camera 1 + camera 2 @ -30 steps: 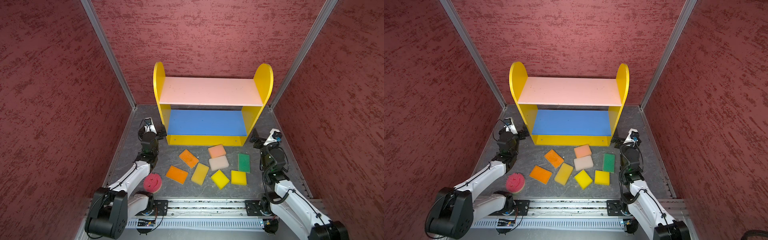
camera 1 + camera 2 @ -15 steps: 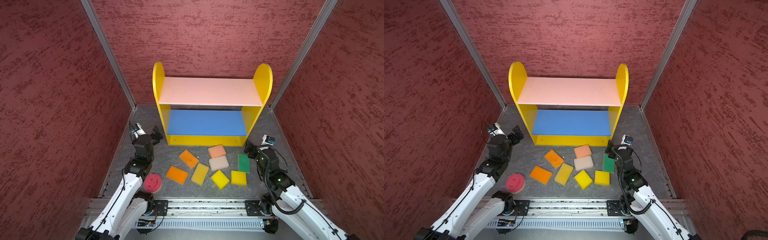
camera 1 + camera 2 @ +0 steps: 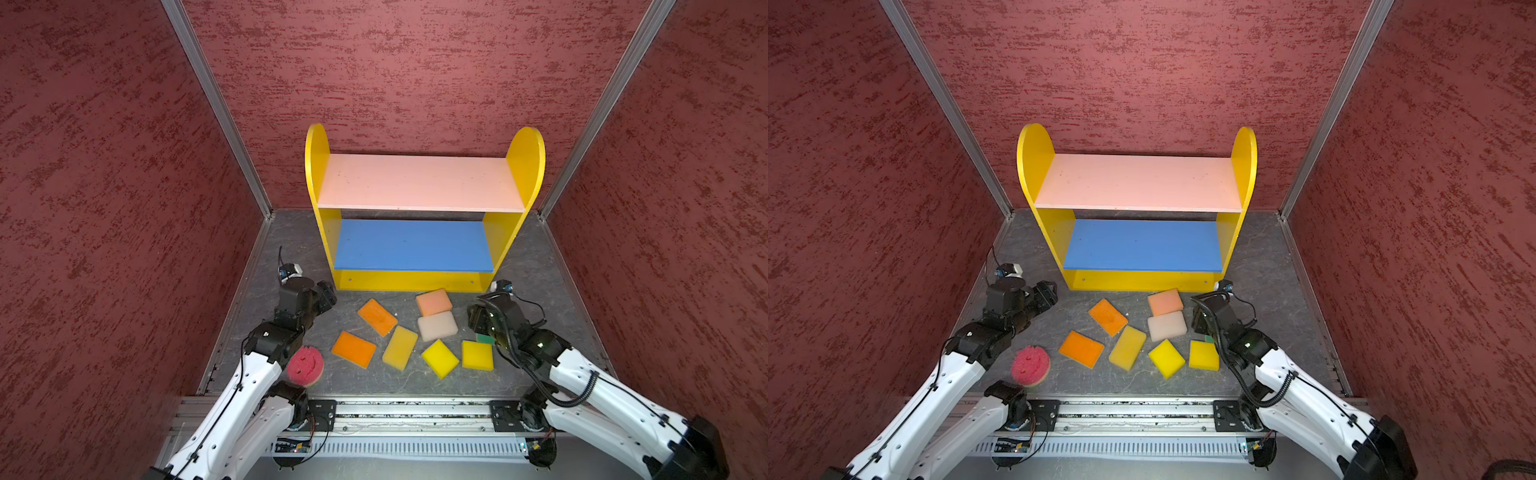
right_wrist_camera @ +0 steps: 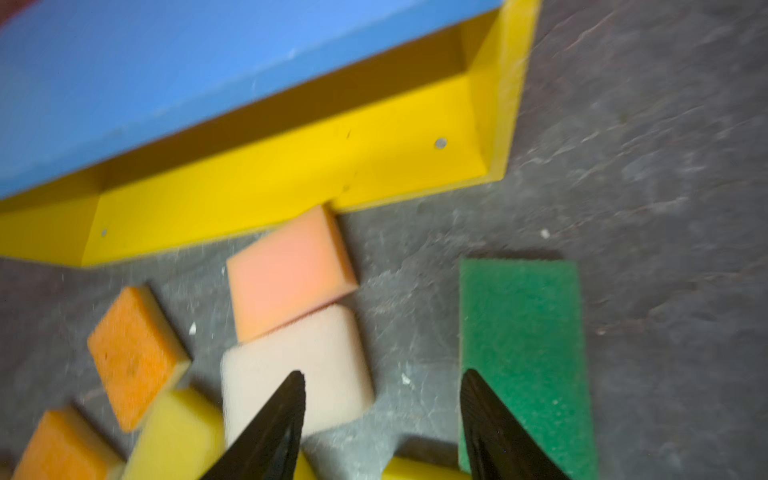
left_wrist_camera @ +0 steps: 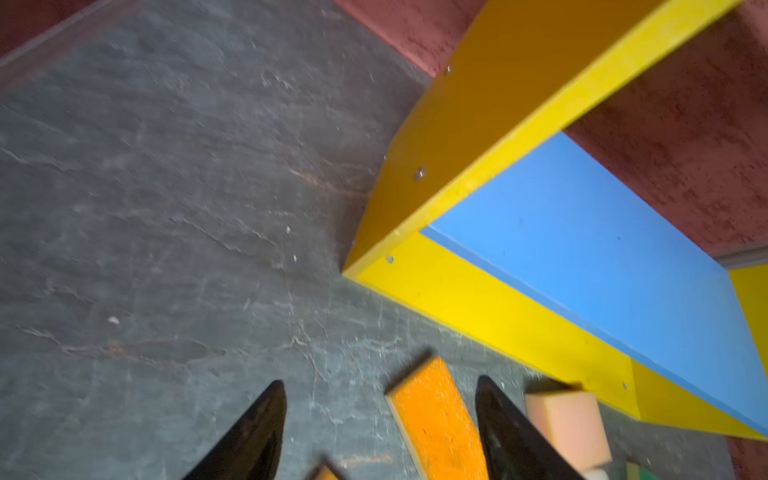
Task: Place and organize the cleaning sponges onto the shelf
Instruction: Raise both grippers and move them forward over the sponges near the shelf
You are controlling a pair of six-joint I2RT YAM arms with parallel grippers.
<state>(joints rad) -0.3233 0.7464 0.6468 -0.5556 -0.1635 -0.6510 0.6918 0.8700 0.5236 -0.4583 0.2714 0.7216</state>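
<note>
I'm hovering R gripper (image 4: 382,374), jaws apart & empty, by green sponge (image 4: 521,353) on floor (image 4: 644,208): it's lying just off 1 jaw, long axis running w/ my jaws, R arm nearer; L gripper (image 5: 380,384) gaping too, shelf (image 3: 407,281) sitting bare

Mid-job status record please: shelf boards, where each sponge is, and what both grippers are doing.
shelf: yellow-sided wooden shelf; pink upper board and blue middle board bare
floor sponges: nine, none shelved
rectangular: two orange foam sponges, three yellow foam sponges, peach sponge, off-white sponge, green-topped sponge
round: red-pink smiley sponge, beside left arm
left gripper: fingers apart, empty, facing an orange sponge
right gripper: fingers apart, empty, between off-white and green-topped sponges
</note>
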